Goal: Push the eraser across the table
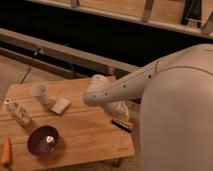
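Note:
The eraser is a small dark bar with an orange-red edge, lying near the right edge of the light wooden table. My gripper hangs at the end of the white arm, above and just behind the eraser, still well clear of it. The arm comes in from the right and hides part of the table's far right corner.
On the table stand a white cup, a pale beige block, a patterned bottle, a dark purple bowl and an orange object at the front left edge. A dark bench runs behind.

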